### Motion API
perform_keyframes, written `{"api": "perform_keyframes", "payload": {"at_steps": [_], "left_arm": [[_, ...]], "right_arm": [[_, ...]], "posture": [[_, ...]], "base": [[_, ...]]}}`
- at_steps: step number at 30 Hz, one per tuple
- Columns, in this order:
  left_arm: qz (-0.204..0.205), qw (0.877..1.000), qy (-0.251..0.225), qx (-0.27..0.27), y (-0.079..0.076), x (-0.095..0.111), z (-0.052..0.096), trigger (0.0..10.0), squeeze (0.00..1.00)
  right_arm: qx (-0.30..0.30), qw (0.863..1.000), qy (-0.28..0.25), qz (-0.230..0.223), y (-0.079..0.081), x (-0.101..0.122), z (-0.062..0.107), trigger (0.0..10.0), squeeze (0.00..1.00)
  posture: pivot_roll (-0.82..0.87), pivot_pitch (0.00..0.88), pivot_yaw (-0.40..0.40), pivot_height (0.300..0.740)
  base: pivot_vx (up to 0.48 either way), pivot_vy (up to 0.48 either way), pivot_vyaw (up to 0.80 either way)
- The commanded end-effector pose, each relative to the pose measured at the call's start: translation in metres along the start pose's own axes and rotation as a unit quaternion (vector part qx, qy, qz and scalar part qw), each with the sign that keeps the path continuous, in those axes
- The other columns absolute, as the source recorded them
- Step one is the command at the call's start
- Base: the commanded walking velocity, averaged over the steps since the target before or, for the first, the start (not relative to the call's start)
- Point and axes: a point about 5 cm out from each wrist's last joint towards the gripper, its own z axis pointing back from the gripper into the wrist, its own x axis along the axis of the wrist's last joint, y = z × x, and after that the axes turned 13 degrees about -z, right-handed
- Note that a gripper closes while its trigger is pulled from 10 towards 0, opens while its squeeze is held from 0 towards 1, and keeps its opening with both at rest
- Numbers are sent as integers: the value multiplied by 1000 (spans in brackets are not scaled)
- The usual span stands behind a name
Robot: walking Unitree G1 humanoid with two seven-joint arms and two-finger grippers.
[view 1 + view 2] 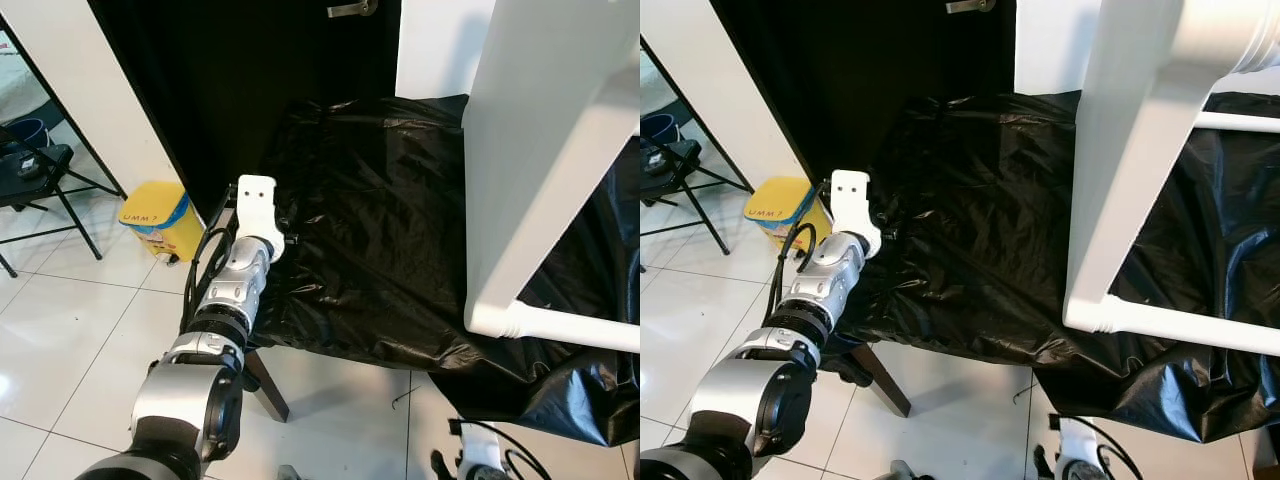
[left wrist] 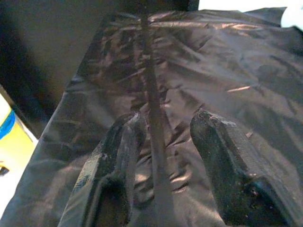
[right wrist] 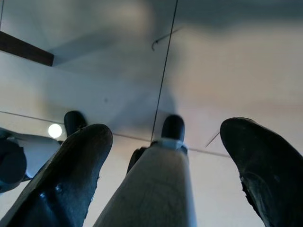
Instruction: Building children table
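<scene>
The left silver arm [image 1: 228,300] stretches forward and away from the robot, wrist straight, reaching out to the near-left edge of the bench draped in crinkled black plastic sheet [image 1: 370,230]. The left gripper [image 2: 163,137] sits just over that sheet, and the wrist view shows its two black fingers [image 2: 118,151] parted, with nothing but a ridge of plastic running between them, so they are released, gripping nothing. A white bracket on the wrist [image 1: 256,205] stands up above the sheet's edge.

Over on the right, the white wooden children's table frame [image 1: 530,160] looms close to the camera, a broad white panel rising up and a rounded white leg [image 1: 560,325] running out to the right across the black sheet. It is well apart from the left fingers, right across the bench.

The right gripper [image 3: 165,156] hangs well above the floor, off the bench's near edge, its black fingers [image 3: 75,165] spread wide, empty, pointing down at the pale tiled floor [image 3: 213,71], with a light-coloured leg ending in a dark foot showing between them.

Far left, a yellow bin with a blue band [image 1: 158,215] stands on the tiles beside a black folding chair [image 1: 40,175].
</scene>
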Motion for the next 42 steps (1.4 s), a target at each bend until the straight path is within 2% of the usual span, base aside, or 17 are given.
{"api": "perform_keyframes", "payload": {"at_steps": [1,7,17,42], "left_arm": [[-1,1000,-1,1,0,-2,2,10000,0],[1,1000,-9,8,-1,-4,5,10000,0],[3,1000,-19,16,1,3,3,10000,0],[6,1000,-21,10,-6,7,0,10000,0]], "right_arm": [[17,999,8,41,5,-5,0,10000,0],[22,1000,1,19,5,-4,0,10000,0],[10,1000,20,1,-2,-15,3,10000,0],[14,999,38,15,0,-19,3,10000,0]], "posture": [[-55,0,82,740],[-49,0,70,740],[-53,0,64,740],[-70,0,66,740]], "base": [[0,0,0],[0,0,0],[0,0,0],[0,0,0]]}}
